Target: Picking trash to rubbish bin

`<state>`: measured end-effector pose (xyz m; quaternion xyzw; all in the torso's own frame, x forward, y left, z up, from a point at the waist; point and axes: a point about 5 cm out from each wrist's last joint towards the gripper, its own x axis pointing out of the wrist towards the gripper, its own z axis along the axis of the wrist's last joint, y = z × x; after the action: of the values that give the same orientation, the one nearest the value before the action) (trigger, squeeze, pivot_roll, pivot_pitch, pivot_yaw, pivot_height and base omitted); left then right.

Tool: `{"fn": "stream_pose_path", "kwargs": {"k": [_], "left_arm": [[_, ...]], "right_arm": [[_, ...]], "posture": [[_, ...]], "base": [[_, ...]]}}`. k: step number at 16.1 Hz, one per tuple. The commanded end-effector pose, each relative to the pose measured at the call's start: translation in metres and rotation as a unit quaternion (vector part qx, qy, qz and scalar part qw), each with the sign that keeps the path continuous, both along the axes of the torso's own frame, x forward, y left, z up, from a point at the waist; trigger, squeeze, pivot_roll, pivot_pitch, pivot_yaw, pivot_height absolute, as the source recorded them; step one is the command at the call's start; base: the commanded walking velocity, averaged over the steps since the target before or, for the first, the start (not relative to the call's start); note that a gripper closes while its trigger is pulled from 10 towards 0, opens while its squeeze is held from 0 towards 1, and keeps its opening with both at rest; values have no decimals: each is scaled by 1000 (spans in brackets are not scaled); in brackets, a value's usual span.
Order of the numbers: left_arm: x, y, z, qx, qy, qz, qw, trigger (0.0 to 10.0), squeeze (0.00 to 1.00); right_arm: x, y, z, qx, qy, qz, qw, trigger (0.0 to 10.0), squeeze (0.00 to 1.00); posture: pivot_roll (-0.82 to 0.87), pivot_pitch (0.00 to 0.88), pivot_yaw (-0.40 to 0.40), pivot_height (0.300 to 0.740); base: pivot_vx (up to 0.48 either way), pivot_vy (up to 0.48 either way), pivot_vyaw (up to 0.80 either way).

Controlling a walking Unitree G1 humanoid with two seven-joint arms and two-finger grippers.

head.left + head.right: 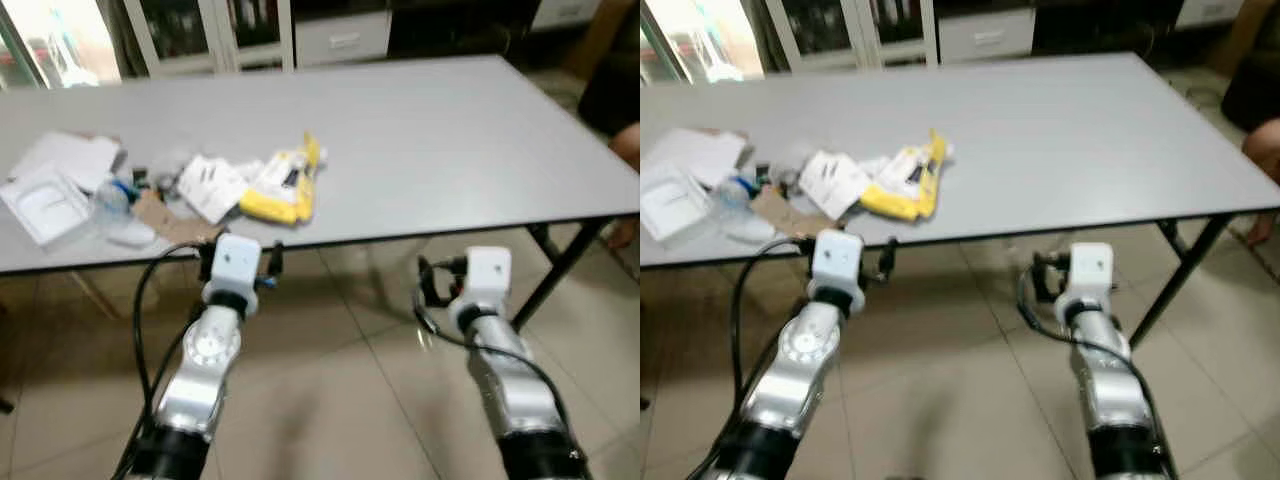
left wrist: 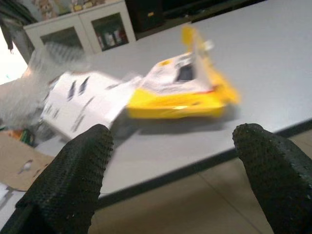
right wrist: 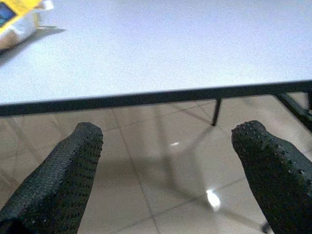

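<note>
Right end effector [image 3: 168, 180] spread wide; grey table [image 3: 170, 44] edge, tiled floor [image 3: 161, 170]

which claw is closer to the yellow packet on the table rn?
Left. The left claw is open at the table edge, facing the yellow packet just ahead of it. The right claw, also open, hangs off to the packet's right, before bare table.

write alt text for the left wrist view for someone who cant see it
The left claw is open, its two black fingers framing a yellow packet that lies near the edge of a grey table. White printed paper and a scrap of brown cardboard lie beside the packet, with cabinets blurred behind.
</note>
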<state>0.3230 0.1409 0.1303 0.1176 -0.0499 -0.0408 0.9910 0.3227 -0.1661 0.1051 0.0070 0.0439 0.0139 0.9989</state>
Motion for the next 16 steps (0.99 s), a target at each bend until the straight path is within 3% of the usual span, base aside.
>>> {"fn": "stream_pose_path", "kwargs": {"k": [1, 5, 10, 13, 14, 15, 16], "left_arm": [[0, 3, -1, -1, 3, 8, 1000, 10000, 0], [0, 4, -1, 0, 0, 12, 1000, 10000, 0], [-1, 2, 3, -9, -10, 8, 1000, 10000, 0], [-3, -6, 21, -20, -35, -10, 999, 10000, 0], [-8, -12, 31, -77, -35, -18, 996, 10000, 0], [-10, -12, 35, -182, -18, -3, 983, 10000, 0], [-11, -9, 34, -274, 3, 12, 962, 10000, 0]], "right_arm": [[-1, 1, -1, -1, 4, 3, 1000, 10000, 0], [-1, 1, -1, 0, 4, 4, 1000, 10000, 0], [-1, 1, -1, 2, 2, 5, 1000, 10000, 0], [-1, 0, 0, 2, 1, 5, 1000, 10000, 0], [-2, 0, 0, 3, 1, 4, 1000, 10000, 0], [-2, 0, 0, 3, 0, 4, 1000, 10000, 0], [-2, -1, 0, 4, -1, 3, 1000, 10000, 0]], "posture": [[-20, 166, 25, 740], [-21, 168, 24, 740], [-21, 169, 25, 740], [-21, 169, 23, 740], [-21, 173, 26, 740], [-22, 173, 26, 740], [-20, 172, 25, 740]], "base": [[442, 0, 0], [399, 0, 0], [0, 0, 0], [0, 0, 0], [0, 0, 0], [0, 0, 0], [0, 0, 0]]}}
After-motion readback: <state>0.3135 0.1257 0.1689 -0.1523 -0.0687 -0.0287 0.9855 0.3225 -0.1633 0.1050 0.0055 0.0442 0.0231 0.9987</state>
